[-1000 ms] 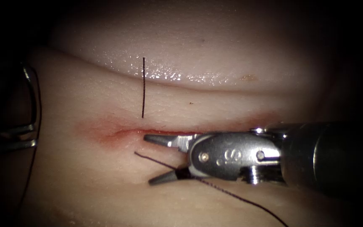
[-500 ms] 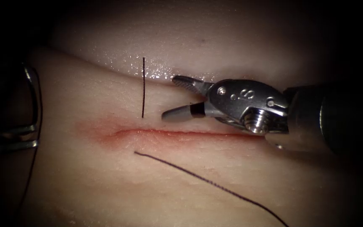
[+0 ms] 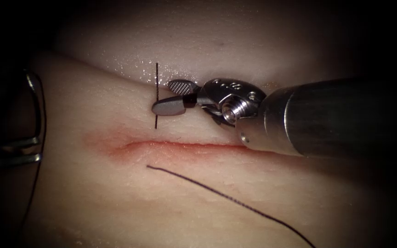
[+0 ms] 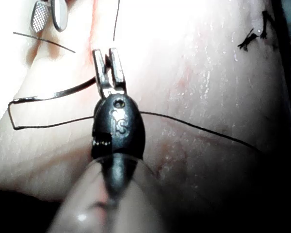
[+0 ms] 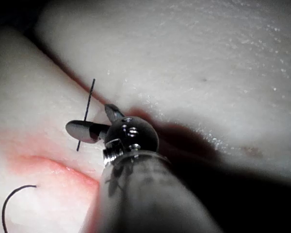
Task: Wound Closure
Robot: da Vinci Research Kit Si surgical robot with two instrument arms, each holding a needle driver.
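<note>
Right hand (image 3: 162,97) released, upper centre of endoscope frame, above cut (image 3: 184,146). Jaws spread on either side of short upright thread end (image 3: 156,78), lower jaw tip overlapping it; grasps nothing. Left hand (image 4: 109,60) at far left edge, clenched on needle (image 4: 53,94) near one end. Needle clear of tissue (image 3: 116,206), left of cut. Long thread (image 3: 226,197) lies across tissue below cut. Red fluid (image 3: 111,148) stains cut's left end.
</note>
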